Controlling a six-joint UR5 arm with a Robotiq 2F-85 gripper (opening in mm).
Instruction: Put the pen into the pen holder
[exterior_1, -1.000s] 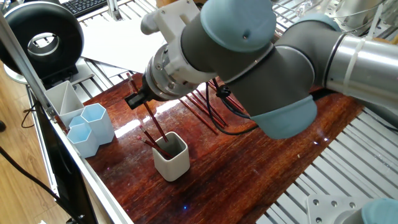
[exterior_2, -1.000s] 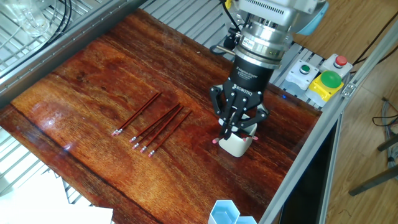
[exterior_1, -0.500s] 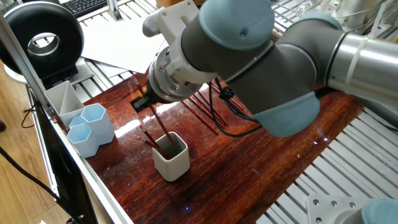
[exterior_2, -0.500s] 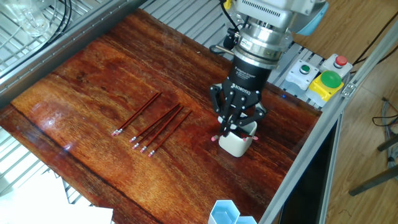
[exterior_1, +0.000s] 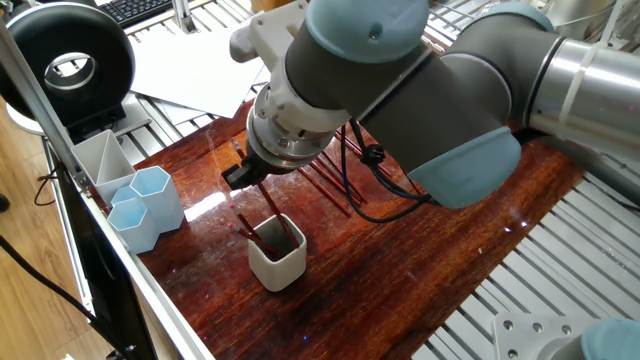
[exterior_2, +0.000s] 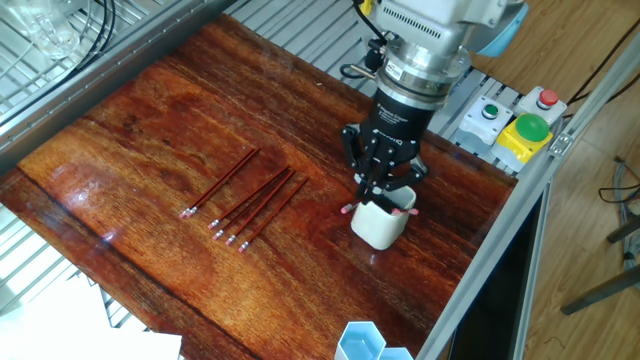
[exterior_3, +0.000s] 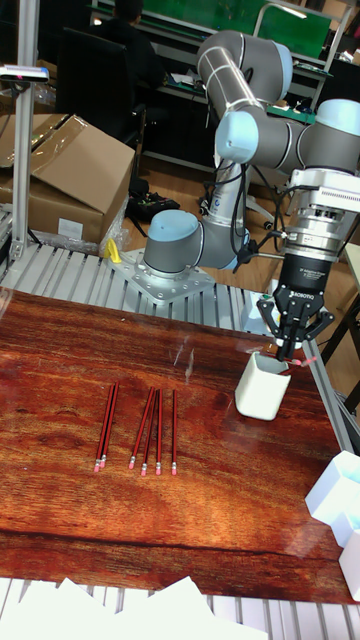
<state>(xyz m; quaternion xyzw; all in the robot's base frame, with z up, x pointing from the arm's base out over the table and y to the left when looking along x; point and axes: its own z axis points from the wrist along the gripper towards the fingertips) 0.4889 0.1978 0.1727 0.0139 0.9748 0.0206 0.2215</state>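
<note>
The gripper (exterior_2: 383, 189) hangs right over the pen holder (exterior_2: 380, 225), and its two fingers come together around the top of a thin red pen (exterior_1: 268, 204) — so it looks like it is pinching the pen, though the fingertips are small and I can't be fully sure how tight. The pen goes down from the fingers into the cup. Its long way is almost up and down, leaning a little, with the low end inside the cup and the high end at the fingers. In the tall fixed view a pink eraser tip pokes out beside the fingers just above the cup's rim.

The pen holder is the off-white cup near the table (exterior_2: 150, 150) edge, straight below the gripper. At least one more red pen already leans in it.

There is only one arm, so it does the job. My guess is the next move is simple — let go, then lift straight up.

Six more pens (exterior_2: 248, 202) lie flat on the wood, well apart from the cup, all pointing about the same way. Pale blue cups (exterior_1: 147, 204) sit off to the side
</note>
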